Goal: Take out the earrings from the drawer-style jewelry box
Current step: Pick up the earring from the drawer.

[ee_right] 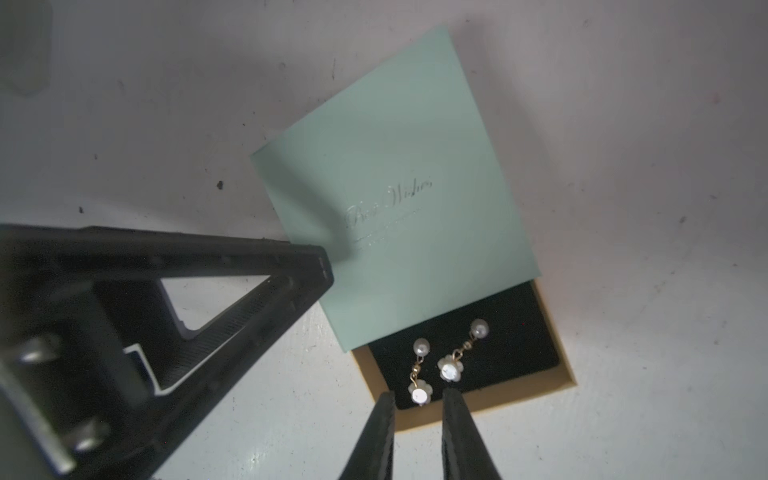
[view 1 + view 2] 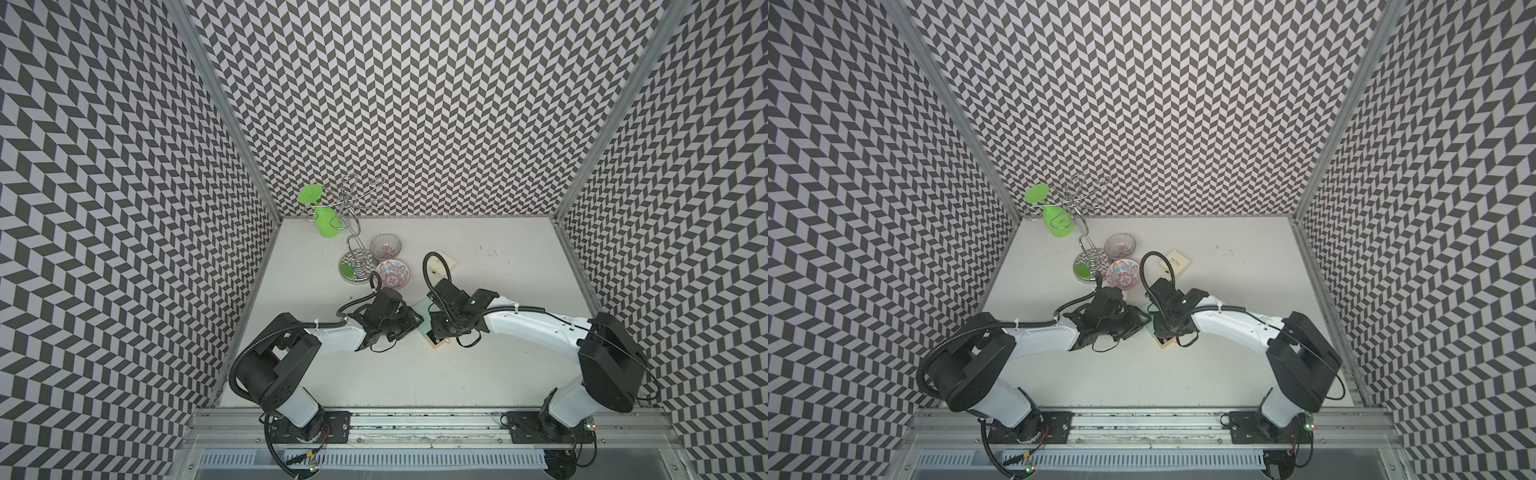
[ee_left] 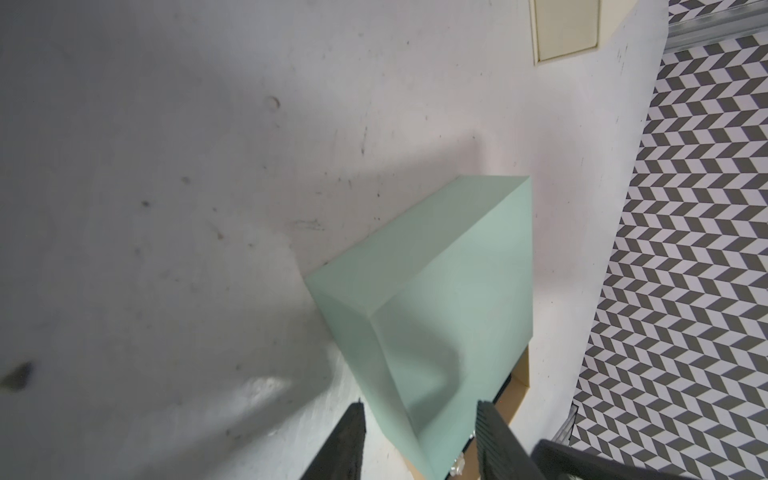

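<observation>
The jewelry box lies mid-table between my arms, a mint-green sleeve (image 1: 395,187) with a tan drawer (image 1: 552,384) slid partly out. Two earrings (image 1: 449,368) of pearl and white flower lie on the drawer's black pad. My right gripper (image 1: 419,405) is open by a narrow gap, its tips on either side of the nearer earring's flower (image 1: 419,395). My left gripper (image 3: 419,405) stands open, close around the sleeve (image 3: 436,299), with a sliver of table showing beside one finger (image 3: 353,432). In both top views the wrists cover most of the box (image 2: 419,313) (image 2: 1165,344).
Behind the left arm stand a chrome wire stand (image 2: 353,270) carrying a green cup (image 2: 324,220), a clear glass bowl (image 2: 385,247) and a patterned bowl (image 2: 392,274). A cream flat box (image 2: 442,266) lies behind the right wrist. Patterned walls close in three sides.
</observation>
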`<state>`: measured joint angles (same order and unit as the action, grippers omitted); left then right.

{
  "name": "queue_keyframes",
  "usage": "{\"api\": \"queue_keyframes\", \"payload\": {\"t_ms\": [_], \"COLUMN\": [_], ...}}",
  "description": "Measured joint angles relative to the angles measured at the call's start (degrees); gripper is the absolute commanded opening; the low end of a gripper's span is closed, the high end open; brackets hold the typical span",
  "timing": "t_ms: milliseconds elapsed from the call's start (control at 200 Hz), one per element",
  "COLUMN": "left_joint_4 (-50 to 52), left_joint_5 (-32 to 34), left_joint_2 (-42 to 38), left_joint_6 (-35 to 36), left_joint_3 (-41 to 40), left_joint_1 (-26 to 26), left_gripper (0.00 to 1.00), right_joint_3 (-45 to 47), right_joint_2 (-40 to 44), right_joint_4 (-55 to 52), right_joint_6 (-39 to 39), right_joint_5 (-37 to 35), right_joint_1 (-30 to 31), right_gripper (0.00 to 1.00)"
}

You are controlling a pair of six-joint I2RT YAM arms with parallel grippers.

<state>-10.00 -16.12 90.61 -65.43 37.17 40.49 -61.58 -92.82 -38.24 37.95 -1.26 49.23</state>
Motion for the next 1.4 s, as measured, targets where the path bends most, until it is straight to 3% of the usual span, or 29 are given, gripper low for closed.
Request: {"api": "queue_keyframes", "payload": {"t_ms": [866, 1397], "left_joint_4": [-0.74, -2.1], "left_joint_5": [-0.07, -0.28], "left_joint_2": [1.77, 2.56], "left_joint_6": [0.85, 1.31], "left_joint_3": [0.0, 0.0], "left_joint_1": [-0.02, 0.0], "left_gripper": [0.41, 0.38], "right_joint_3": [2.49, 2.51], "right_joint_2": [-3.54, -5.42], "right_joint_4": [4.96, 5.99], "right_joint_6": [0.85, 1.29], "right_joint_5": [-0.46, -1.86], "right_joint_1": [0.63, 0.63], "right_gripper": [0.21, 0.14]}}
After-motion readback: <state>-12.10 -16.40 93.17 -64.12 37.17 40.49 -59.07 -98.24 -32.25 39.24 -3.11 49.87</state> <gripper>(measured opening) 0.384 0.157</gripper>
